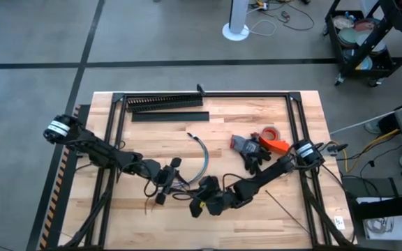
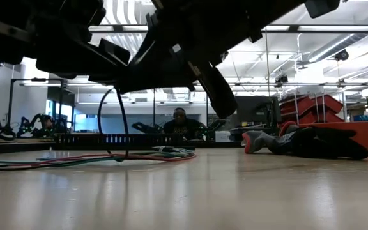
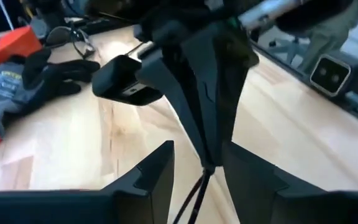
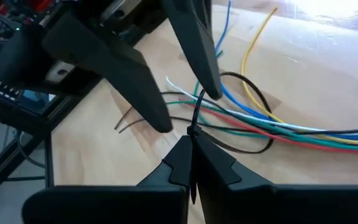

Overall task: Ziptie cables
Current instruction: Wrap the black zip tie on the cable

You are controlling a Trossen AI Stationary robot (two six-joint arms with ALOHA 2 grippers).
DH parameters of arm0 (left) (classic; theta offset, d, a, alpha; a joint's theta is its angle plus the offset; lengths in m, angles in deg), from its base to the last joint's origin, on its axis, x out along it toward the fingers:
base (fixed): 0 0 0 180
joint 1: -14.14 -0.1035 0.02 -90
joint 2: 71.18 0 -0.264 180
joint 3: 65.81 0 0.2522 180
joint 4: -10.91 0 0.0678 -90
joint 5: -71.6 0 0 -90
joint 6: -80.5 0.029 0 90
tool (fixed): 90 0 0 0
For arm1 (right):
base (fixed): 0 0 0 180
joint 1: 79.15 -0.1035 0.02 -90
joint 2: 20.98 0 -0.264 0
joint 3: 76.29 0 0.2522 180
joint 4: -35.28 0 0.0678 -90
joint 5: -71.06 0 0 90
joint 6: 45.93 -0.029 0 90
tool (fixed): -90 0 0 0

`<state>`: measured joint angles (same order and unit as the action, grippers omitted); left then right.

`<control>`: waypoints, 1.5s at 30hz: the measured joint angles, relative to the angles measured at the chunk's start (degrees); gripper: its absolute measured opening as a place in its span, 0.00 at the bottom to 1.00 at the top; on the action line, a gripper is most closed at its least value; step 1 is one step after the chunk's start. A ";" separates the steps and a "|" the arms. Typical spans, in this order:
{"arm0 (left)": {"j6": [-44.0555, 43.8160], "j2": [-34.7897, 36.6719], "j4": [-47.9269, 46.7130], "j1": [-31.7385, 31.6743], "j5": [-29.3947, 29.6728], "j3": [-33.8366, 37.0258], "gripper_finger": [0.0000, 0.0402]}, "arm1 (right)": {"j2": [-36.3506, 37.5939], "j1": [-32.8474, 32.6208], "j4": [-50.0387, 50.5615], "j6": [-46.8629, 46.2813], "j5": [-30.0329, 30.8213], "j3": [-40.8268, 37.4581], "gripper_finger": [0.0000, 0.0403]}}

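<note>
- Hovering my left hand (image 1: 165, 183) released over the thin coloured flexible cables (image 4: 278, 127) on the front of the pale wooden surface (image 1: 257, 125), ready to receive the strap.
- My right hand (image 4: 191, 140) pinches the thin dark stiff ziptie (image 4: 196, 115) upright, looped around the cables for tightening.

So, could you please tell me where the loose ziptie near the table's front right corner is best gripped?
Probably mid-length, from straight above, fingers across the strip: the loose ziptie lies flat and diagonal on the bare table, too thin to catch sideways. The right gripper, nearer, is shut on another ziptie at the cables, beside the open left gripper.
</note>
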<state>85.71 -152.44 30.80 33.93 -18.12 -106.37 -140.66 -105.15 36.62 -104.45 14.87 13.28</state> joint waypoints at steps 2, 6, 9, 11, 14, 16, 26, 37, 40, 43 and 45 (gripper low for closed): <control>2.08 -0.41 -0.09 -0.01 -1.35 -0.03 0.30 | 0.00 0.02 0.16 -0.67 -0.52 0.00 0.00; 4.86 -2.14 -0.48 -0.09 -2.88 -0.03 0.29 | 0.00 0.00 0.15 -2.04 -0.79 -0.04 0.00; 7.22 -3.64 -0.26 -0.13 -2.86 -0.03 0.27 | 0.00 0.02 0.25 -3.65 -0.79 -0.11 0.00; 8.61 -4.34 -0.24 -0.13 -2.84 -0.13 0.26 | 0.00 0.02 0.24 -4.19 -0.79 -0.11 0.00; 9.35 -5.55 -0.04 -0.13 -2.77 -0.63 0.23 | 0.00 0.02 0.38 -4.94 -0.86 -0.11 0.00; 9.62 -6.16 -0.04 -0.13 -2.71 -1.08 0.21 | 0.00 0.02 0.37 -4.94 -1.18 -0.12 0.00; 11.00 -6.29 -0.10 -0.13 -2.57 -2.13 0.17 | 0.11 0.11 2.22 -7.96 -2.26 -0.11 0.00; 12.77 -6.85 0.98 -0.13 -2.84 -2.18 0.14 | 0.11 0.11 2.27 -8.15 -2.28 -0.13 0.00; 12.84 -7.58 1.24 -0.13 -2.94 -2.39 0.10 | 0.11 0.11 2.37 -8.32 -2.32 -0.16 0.00; 12.50 -8.56 1.23 -0.13 -3.02 -2.90 0.03 | 0.11 0.09 2.71 -8.39 -2.54 -0.22 0.00; 11.57 -8.97 1.19 -0.13 -3.08 -3.20 0.02 | 0.11 0.07 2.87 -8.39 -2.58 -0.24 0.00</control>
<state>97.28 -161.41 32.00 33.80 -21.19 -109.57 -140.55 -105.09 39.49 -112.85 12.29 13.04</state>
